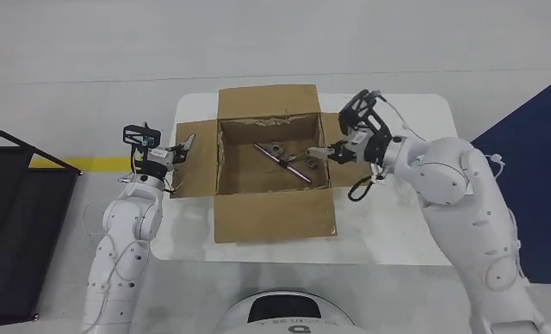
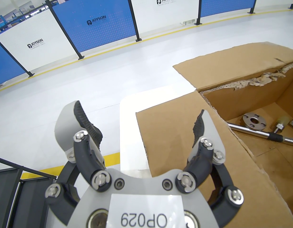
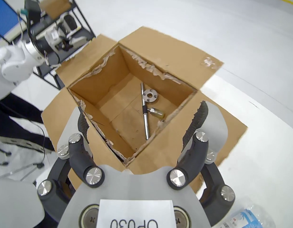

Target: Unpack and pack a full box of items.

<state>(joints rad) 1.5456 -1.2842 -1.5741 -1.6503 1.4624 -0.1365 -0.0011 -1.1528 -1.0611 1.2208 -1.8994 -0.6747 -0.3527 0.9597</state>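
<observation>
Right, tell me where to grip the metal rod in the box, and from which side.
Probably the bare stretch of the metal rod between its black band and the end away from the flange. Come straight down, jaws across the shaft: it lies flat on the cardboard box floor, and the flange and small fitting crowd the other half.

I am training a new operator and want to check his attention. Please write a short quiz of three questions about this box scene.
1. True or false: the cardboard box stands with its flaps open on the table.
2. Which of these lies inside the box? A) a metal rod B) a red cup C) a book
3. Fill in the missing word: the left gripper and the right gripper are both ____.
Key: 1 true; 2 A; 3 open.
</observation>
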